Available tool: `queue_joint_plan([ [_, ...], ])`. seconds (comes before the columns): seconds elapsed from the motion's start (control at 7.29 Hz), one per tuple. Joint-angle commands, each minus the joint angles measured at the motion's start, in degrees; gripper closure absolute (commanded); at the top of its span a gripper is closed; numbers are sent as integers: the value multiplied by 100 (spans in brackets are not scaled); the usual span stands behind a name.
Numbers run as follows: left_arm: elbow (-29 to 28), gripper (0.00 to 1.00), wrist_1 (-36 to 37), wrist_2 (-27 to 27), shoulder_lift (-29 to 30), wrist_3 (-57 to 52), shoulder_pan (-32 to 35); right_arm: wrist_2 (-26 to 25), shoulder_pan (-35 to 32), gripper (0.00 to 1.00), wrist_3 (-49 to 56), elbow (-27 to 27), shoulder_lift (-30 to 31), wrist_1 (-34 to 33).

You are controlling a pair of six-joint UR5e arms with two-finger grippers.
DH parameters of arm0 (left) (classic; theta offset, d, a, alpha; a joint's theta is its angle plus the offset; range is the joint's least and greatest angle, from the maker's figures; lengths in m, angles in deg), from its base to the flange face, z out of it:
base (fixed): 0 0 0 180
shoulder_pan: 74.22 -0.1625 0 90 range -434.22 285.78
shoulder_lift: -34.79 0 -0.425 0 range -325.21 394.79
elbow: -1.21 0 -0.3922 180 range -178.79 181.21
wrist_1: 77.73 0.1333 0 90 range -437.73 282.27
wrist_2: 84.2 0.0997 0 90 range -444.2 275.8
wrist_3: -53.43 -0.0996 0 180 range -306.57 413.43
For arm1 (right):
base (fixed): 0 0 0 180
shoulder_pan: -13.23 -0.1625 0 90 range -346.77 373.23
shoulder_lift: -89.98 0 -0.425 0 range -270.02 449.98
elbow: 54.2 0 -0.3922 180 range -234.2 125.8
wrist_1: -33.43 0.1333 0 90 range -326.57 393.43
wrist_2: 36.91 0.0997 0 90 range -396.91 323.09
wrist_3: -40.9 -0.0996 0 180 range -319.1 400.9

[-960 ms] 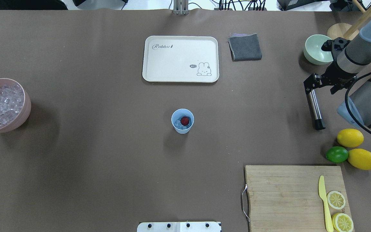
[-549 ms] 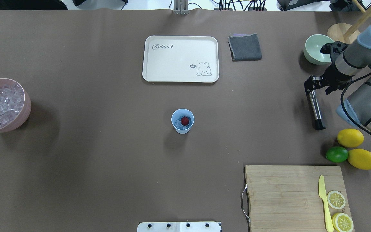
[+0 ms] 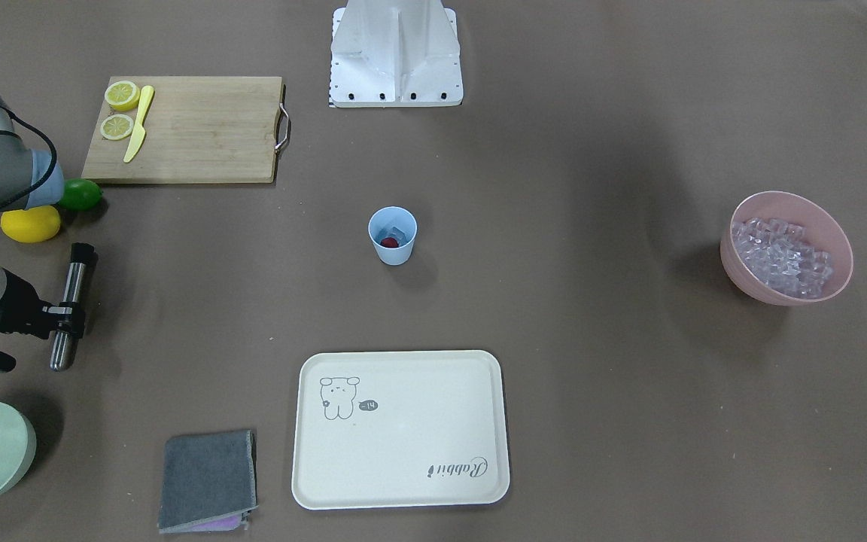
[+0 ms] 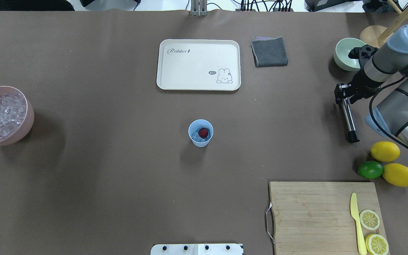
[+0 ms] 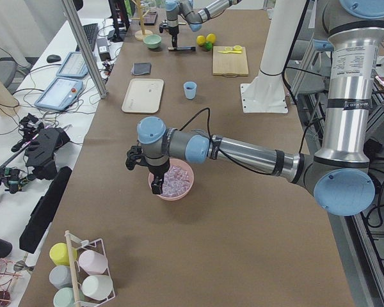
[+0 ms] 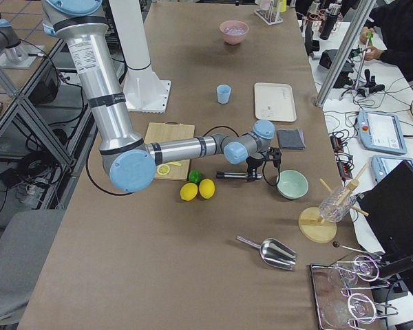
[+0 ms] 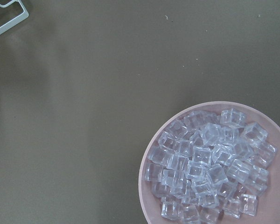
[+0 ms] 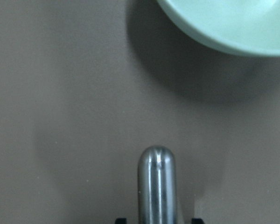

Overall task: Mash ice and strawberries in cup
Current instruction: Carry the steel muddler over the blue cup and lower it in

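The light blue cup (image 4: 200, 134) stands mid-table with a red strawberry (image 4: 203, 132) and a few clear ice cubes (image 4: 199, 139) inside; it also shows in the front view (image 3: 393, 235). My right gripper (image 4: 344, 92) is at the far right, closing on the top end of a steel muddler (image 4: 348, 118), which lies nearly level over the table (image 3: 71, 301). My left gripper (image 5: 155, 185) hovers over the pink bowl (image 4: 30, 118) full of ice (image 7: 210, 163). I cannot tell whether it is open or shut.
A cream tray (image 4: 175, 63) and a grey cloth (image 4: 269, 51) lie at the far side. A pale green bowl (image 4: 344, 56) sits just beyond the right gripper. Two lemons (image 4: 385, 151), a lime (image 4: 370, 169) and a cutting board (image 4: 313, 212) with a yellow knife (image 4: 356, 223) lie near right.
My right wrist has come down, and the muddler lies about where it was. The cup has not moved.
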Motion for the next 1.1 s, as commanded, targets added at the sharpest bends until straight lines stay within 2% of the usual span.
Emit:
queue_joint_plan([
  [0.0,26,2,0,0,7,0,0,131,5,100,14,56,-75,9],
  [0.27,105,2,44,0,-20,0,9,211,-30,100,49,-84,-84,27],
  [0.41,131,2,61,-9,-28,0,9,421,-100,100,23,-668,-23,36],
  [0.55,201,2,62,-9,-29,0,9,344,-100,100,6,-1431,-23,27],
  [0.82,210,2,27,-9,-20,0,17,-67,152,100,-569,-2506,-319,36],
  [0.96,184,2,18,0,-20,-9,9,-705,581,100,-801,-2929,-487,149],
])
